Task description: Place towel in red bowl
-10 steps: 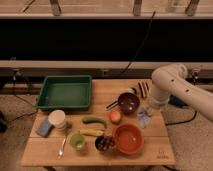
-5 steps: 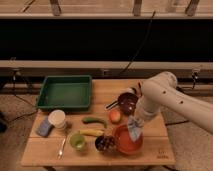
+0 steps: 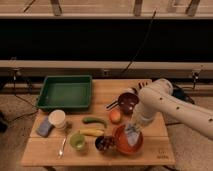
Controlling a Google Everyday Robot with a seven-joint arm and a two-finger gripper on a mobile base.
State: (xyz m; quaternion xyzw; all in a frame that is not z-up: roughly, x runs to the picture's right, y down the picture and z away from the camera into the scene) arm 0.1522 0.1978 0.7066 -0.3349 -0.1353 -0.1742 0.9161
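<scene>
The claw [image 3: 132, 131] on the white arm [image 3: 170, 107] is above the orange-red red bowl [image 3: 120, 142], at the pale grey-blue towel [image 3: 132, 136]; green tray [image 3: 65, 92], tan wooden surface [image 3: 155, 150].

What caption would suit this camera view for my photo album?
The robot's claw lowers the pale towel into the red bowl on a wooden table.

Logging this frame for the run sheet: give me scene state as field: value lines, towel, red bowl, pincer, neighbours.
towel: pale cloth hanging into the bowl, at the pincer
red bowl: front right of the wooden table
pincer: low over the red bowl, arm reaching in from the right
neighbours: small dark bowl touching the red bowl's left; maroon bowl behind
tray: green, rear left
</scene>
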